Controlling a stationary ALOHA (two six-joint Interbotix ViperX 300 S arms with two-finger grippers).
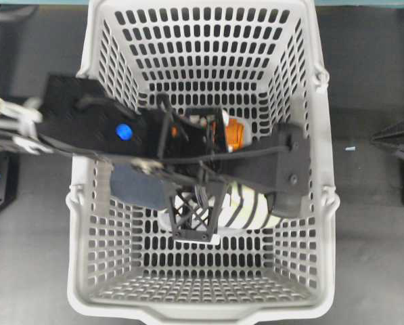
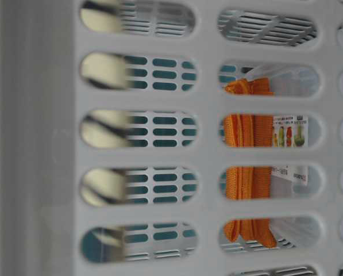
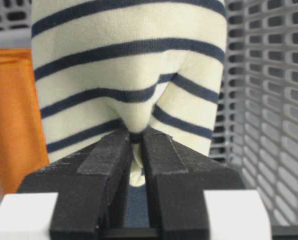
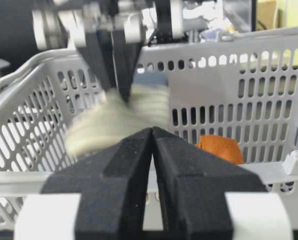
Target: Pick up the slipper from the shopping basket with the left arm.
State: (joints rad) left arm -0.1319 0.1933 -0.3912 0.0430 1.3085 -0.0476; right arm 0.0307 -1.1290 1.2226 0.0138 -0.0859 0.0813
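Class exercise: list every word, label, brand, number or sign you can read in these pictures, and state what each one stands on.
No text is legible.
Printed label on the clear packaging of the orange cloth: rows of small print and little coloured pictures, too small to read.
Slipper, shopping basket, left gripper: no writing shows.

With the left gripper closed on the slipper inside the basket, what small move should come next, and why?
Probably lift straight up. The left gripper pinches a fold of the slipper, and the right wrist view shows it at about the height of the shopping basket rim, so more height should clear the walls.
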